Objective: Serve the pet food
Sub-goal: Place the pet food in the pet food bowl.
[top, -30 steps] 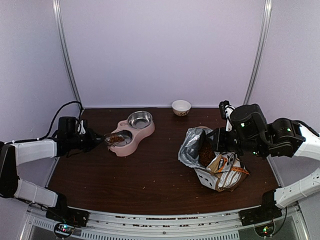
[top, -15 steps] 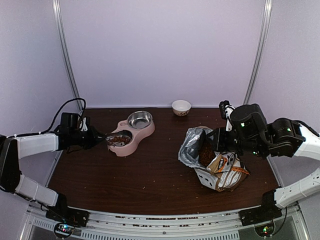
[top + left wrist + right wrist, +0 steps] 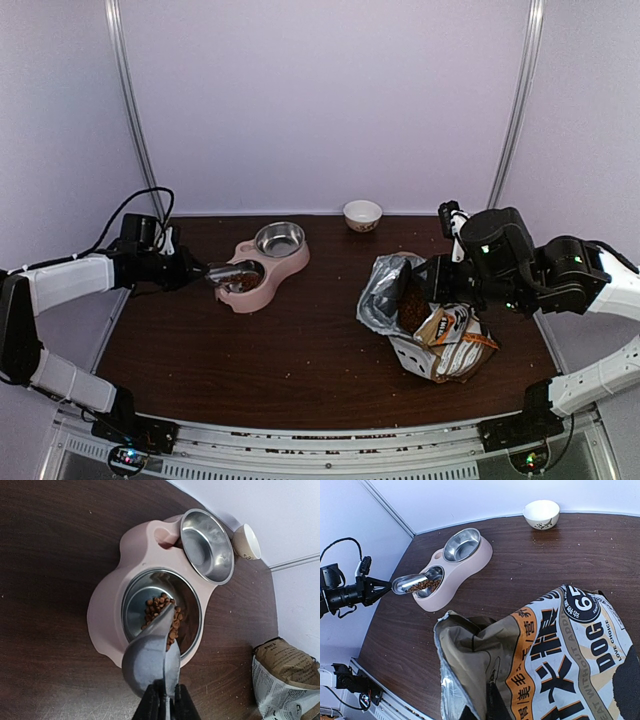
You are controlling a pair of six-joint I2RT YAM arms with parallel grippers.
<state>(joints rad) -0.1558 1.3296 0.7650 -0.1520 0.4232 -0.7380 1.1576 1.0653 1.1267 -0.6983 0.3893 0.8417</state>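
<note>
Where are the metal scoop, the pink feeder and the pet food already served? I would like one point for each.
metal scoop (image 3: pixel 150 662), left wrist view, on the grey back of its cup.
pink feeder (image 3: pixel 106 611), left wrist view, on its bare pink rim.
pet food (image 3: pixel 157 607), left wrist view, on the pellets in the nearer steel bowl.

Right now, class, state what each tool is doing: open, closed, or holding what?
Left tool: closed on the metal scoop handle.
Right tool: closed on the pet food bag rim.
</note>
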